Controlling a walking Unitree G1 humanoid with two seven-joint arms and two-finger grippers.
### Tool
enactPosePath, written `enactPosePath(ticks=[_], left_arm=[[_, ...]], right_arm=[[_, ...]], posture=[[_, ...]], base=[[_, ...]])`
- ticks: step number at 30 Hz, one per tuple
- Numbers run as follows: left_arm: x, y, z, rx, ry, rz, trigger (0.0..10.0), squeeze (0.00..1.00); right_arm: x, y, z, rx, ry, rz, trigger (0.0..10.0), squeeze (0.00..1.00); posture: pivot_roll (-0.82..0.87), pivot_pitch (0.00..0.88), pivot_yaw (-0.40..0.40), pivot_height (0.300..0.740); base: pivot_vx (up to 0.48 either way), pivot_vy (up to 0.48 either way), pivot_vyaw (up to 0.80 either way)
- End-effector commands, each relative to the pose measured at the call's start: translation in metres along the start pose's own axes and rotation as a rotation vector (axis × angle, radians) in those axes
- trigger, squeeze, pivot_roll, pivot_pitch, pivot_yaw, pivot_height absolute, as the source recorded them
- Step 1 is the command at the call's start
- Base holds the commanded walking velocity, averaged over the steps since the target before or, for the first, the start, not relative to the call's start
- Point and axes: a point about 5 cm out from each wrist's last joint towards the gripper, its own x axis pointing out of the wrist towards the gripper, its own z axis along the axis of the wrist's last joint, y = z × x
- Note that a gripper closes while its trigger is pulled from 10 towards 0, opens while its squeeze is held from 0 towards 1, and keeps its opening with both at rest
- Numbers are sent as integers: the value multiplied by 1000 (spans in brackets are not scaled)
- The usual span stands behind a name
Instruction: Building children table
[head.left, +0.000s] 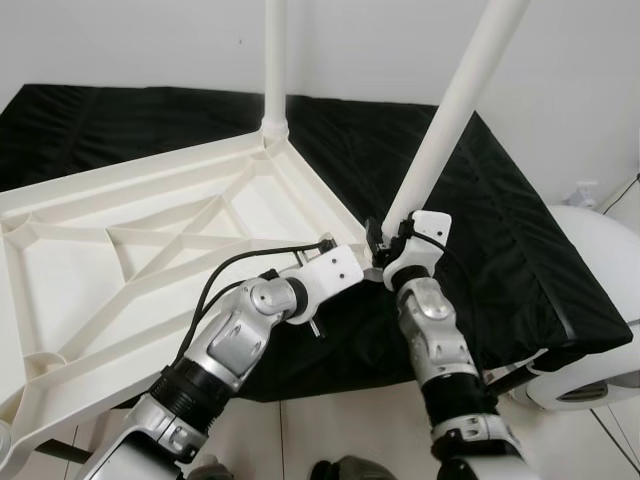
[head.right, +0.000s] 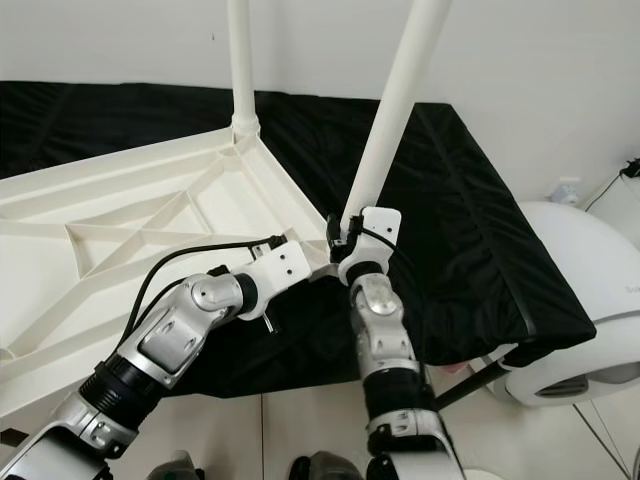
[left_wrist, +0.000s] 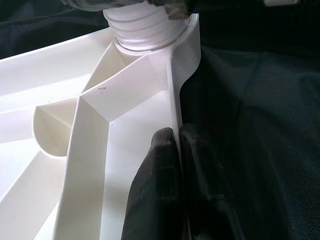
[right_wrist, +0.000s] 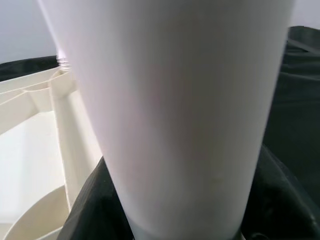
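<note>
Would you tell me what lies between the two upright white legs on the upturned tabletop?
Only the tabletop's raised edge rib runs between the far leg and the near leg, per the left eye view.

One white tabletop (head.left: 150, 250) lies upside down with its ribbed underside up, resting on one black cloth (head.left: 480, 200). Two white legs (head.left: 275, 60) stand up from the tabletop: one at its far corner, and one (head.left: 450, 110) at the near corner beside it, tilted rather than upright. Two silver arms reach toward that near corner, one left gripper (left_wrist: 181, 165) with its two black fingers (left_wrist: 155, 170) pressed against the tabletop's rim, and one right gripper (head.left: 388, 240) at the base of the tilted leg.
</note>
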Motion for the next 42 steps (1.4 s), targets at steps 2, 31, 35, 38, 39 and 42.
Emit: enactPosePath(ticks=[2,31,35,38,39,42], left_arm=[[13,-37,16,20,-82,-176,10000,0],[12,-38,16,17,-80,-174,10000,0],[12,-36,16,17,-80,-169,10000,0],[12,-35,16,18,-79,-168,10000,0],[12,-35,16,18,-79,-168,10000,0],[12,-33,17,19,-80,-164,10000,0]], right_arm=[[3,19,16,13,-63,29,10000,0],[-20,-10,2,-22,3,73,10000,894],[-21,-34,0,-42,9,227,10000,0],[-19,-48,2,-61,10,276,10000,0],[-19,-48,2,-61,10,276,10000,0],[-14,-70,12,-75,18,412,10000,0]], posture=[[44,0,-120,740],[35,0,-116,740],[32,0,-112,740],[28,0,-107,740],[28,0,-107,740],[26,0,-101,740]], base=[[0,0,0],[0,0,0],[0,0,0],[0,0,0],[0,0,0],[0,0,0]])
